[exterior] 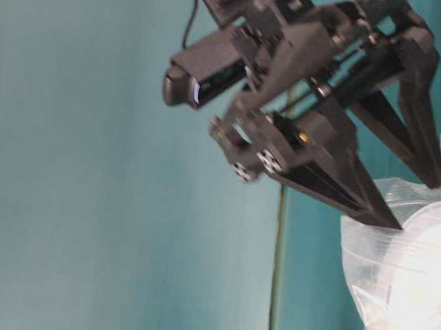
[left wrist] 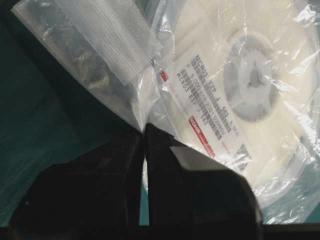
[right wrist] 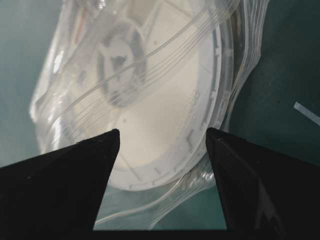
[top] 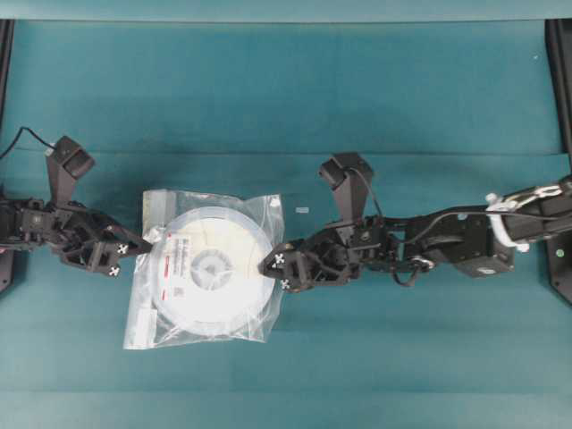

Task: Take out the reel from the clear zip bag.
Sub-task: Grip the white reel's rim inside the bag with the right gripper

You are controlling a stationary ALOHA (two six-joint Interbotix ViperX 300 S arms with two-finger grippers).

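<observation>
The reel (top: 213, 268) lies inside the clear zip bag (top: 259, 210) on the table. The left gripper (left wrist: 144, 131) pinches the bag's edge; the right gripper (right wrist: 162, 137) stands wide open at the mouth, holding nothing — it should close on the reel's rim alone, not the plastic.

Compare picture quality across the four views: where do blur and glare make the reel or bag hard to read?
Table-level view: bag and reel washed out, soft. Left wrist view: label on the reel readable, bag glinting. Right wrist view: right gripper fingers dark, featureless. Overhead view: evenly lit.
</observation>
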